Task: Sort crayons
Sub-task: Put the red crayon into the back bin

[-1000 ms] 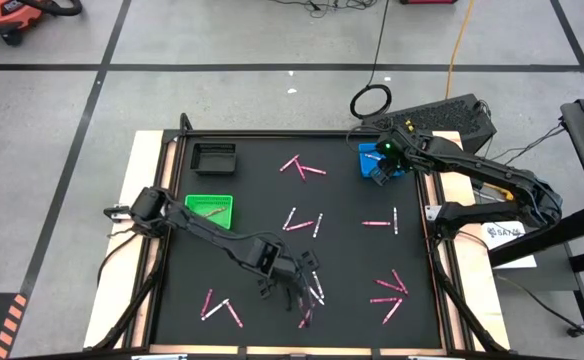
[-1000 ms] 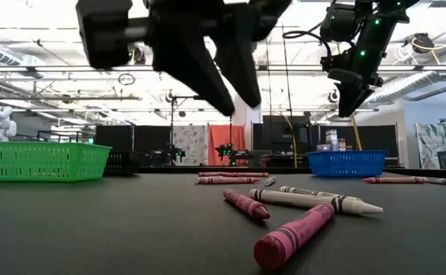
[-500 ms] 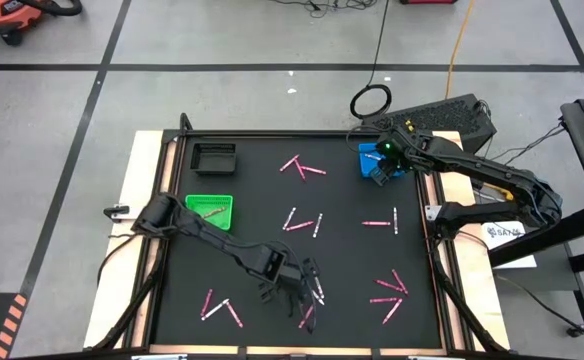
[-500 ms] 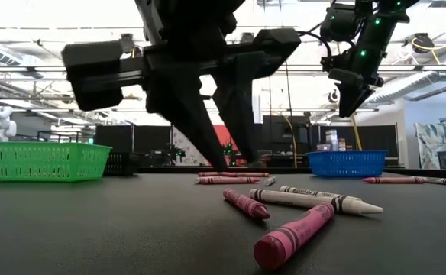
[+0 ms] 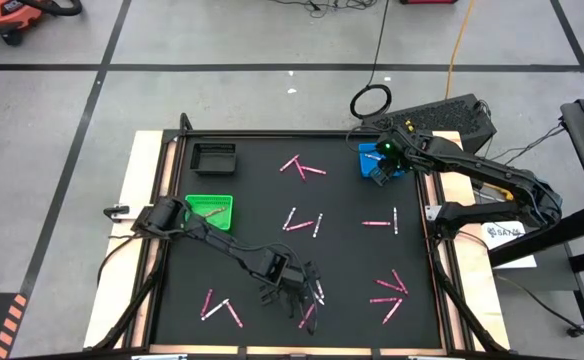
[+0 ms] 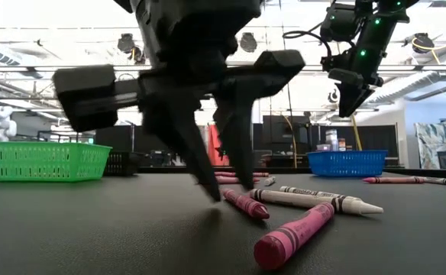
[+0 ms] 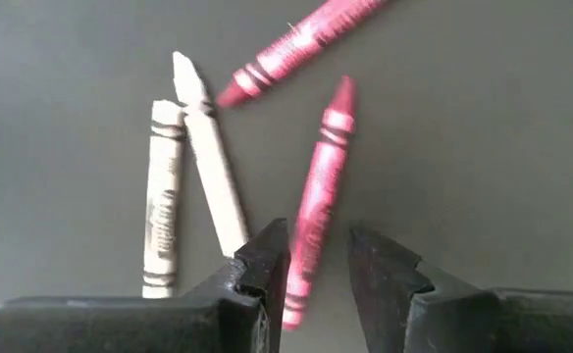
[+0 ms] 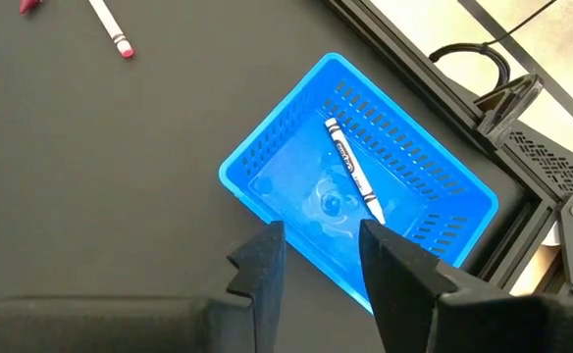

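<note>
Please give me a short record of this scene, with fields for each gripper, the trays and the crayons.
left gripper: open, low over the mat, fingers either side of a pink crayon
right gripper: open, empty, above the blue tray
blue tray content: one white crayon
green tray: on the mat's left side
black tray: beyond the green one
loose crayons: pink and white, scattered on the mat

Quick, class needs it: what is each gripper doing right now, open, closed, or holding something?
Left gripper: open, straddling a pink crayon on the table, not yet gripping it.
Right gripper: open, empty, above the blue basket.
</note>
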Motion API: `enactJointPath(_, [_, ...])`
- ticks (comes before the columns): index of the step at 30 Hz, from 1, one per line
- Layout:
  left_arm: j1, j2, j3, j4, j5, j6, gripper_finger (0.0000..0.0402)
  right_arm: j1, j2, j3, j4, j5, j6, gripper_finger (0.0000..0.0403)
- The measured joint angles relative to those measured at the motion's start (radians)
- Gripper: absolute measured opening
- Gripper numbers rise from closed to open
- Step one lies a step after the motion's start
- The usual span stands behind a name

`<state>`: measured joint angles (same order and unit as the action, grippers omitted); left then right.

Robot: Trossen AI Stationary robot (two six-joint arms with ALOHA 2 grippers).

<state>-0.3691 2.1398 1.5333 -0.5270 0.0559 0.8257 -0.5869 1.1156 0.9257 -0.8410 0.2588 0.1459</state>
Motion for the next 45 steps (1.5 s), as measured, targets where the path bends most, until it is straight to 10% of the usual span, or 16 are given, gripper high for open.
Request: enactJointPath(45, [0.018, -0.018, 0.073, -0.212, -0.039, -0.103, 0.0008, 0.000, 0.000, 0.000, -0.002, -0.001, 0.000, 0.0118])
